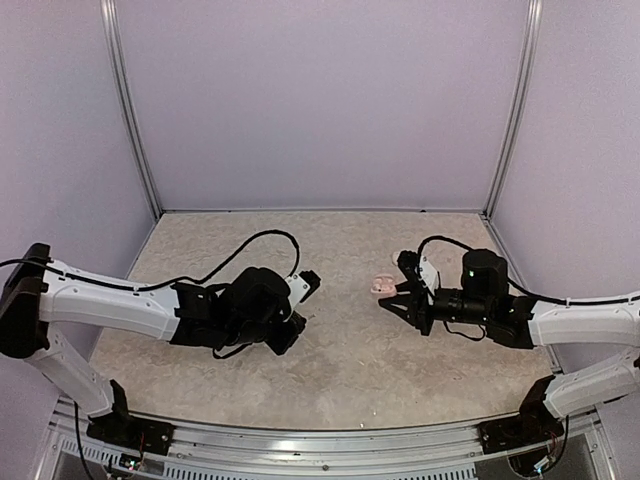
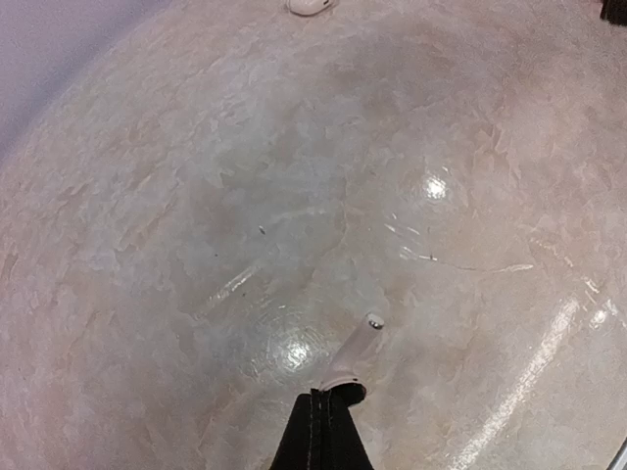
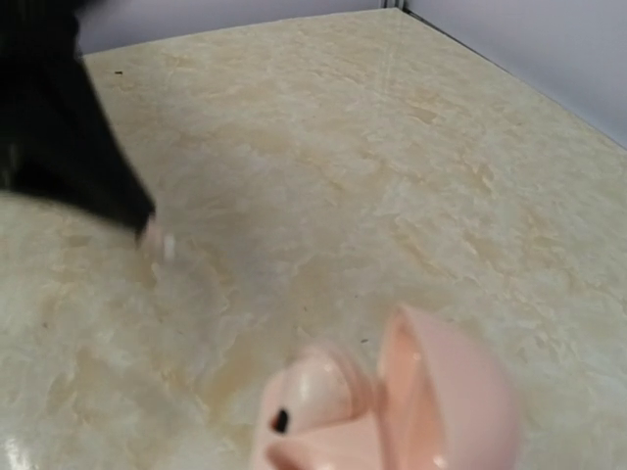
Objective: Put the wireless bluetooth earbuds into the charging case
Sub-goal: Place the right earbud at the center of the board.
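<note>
Lower centre to lower right of frame: pink case (image 3: 323,411), open, cut off by the bottom edge. Lid (image 3: 451,392) raised on the right; base on the left, with a rounded pale form and one small dark spot. Upper left: left gripper (image 3: 137,211), black, blurred, tip pointing down and right. At that tip: small pale earbud (image 3: 162,243), blurred. Beneath: beige marbled tabletop (image 3: 392,176). Top edge and upper right corner: lilac walls (image 3: 549,69).

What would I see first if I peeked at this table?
A little pink charging case, lid open, is gripped by the right claw near the table's middle. The left claw, pinched shut, holds a tiny pale earbud over the marbled table.
</note>
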{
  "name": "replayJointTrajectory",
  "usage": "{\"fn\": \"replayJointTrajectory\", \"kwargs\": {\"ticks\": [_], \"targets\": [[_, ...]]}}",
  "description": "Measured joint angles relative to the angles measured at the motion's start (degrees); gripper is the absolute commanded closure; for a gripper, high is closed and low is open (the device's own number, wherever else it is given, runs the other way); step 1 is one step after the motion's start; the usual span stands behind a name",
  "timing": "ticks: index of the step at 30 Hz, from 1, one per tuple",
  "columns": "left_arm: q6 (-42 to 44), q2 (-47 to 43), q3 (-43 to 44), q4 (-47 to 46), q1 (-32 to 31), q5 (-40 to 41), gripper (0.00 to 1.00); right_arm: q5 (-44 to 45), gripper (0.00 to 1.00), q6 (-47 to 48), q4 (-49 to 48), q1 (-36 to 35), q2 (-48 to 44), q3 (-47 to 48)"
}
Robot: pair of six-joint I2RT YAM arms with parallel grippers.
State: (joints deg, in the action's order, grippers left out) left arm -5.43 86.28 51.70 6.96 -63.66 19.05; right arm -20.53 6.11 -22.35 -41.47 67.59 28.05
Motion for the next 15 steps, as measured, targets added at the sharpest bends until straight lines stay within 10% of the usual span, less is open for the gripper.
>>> {"fn": "replayJointTrajectory", "kwargs": {"ticks": [15], "targets": [[8.61, 19.54, 3.74, -0.52, -3.56, 2.54, 0.84, 0.2, 1.0, -1.73, 0.09, 0.02, -2.58, 0.0]]}}
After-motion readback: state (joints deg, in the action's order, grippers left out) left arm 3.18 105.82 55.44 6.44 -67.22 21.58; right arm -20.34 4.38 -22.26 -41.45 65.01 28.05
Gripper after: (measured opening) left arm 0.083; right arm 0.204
